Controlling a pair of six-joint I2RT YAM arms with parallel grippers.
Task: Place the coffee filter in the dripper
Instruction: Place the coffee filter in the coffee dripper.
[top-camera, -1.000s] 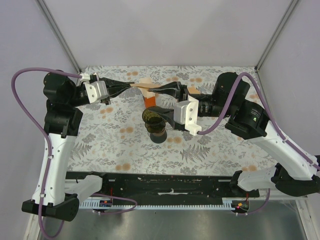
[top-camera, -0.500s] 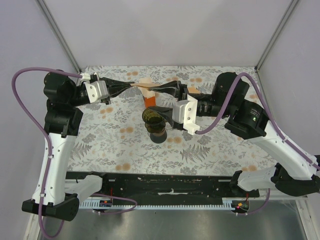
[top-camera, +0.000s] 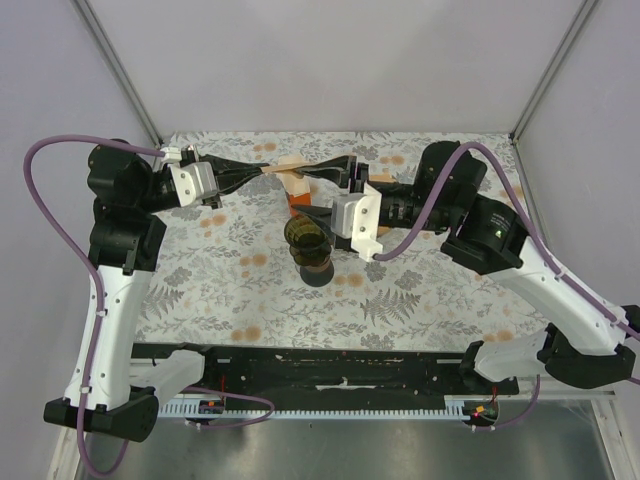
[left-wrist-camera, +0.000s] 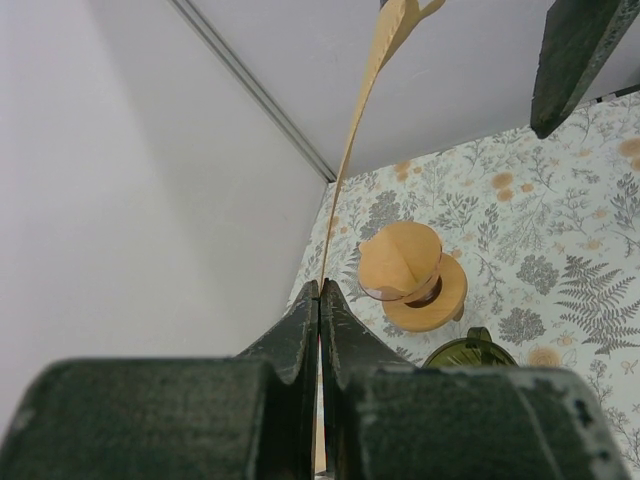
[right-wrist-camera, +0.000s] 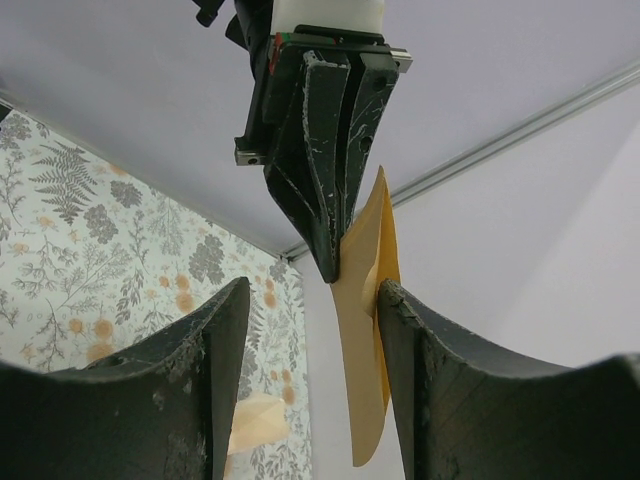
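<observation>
My left gripper (top-camera: 262, 171) (left-wrist-camera: 320, 285) is shut on one edge of a tan paper coffee filter (top-camera: 288, 170) (left-wrist-camera: 360, 130) and holds it in the air over the back of the table. My right gripper (top-camera: 322, 192) (right-wrist-camera: 312, 300) is open, with the filter (right-wrist-camera: 365, 340) hanging between its jaws and against the right-hand finger (right-wrist-camera: 420, 340). The dripper (top-camera: 299, 203) (left-wrist-camera: 410, 275), a cone on a round wooden collar, stands on the table below the filter. I cannot tell whether anything is in the cone.
A dark green glass vessel (top-camera: 306, 238) (left-wrist-camera: 470, 352) stands just in front of the dripper, with a dark round piece (top-camera: 318, 271) nearer still. A tan paper piece (right-wrist-camera: 255, 425) sticks out of an orange box on the floral tablecloth (top-camera: 430, 290). Walls enclose the back and sides.
My right gripper has moved left, so its open jaws now bracket the free end of the filter. The left gripper and the filter have stayed in place.
</observation>
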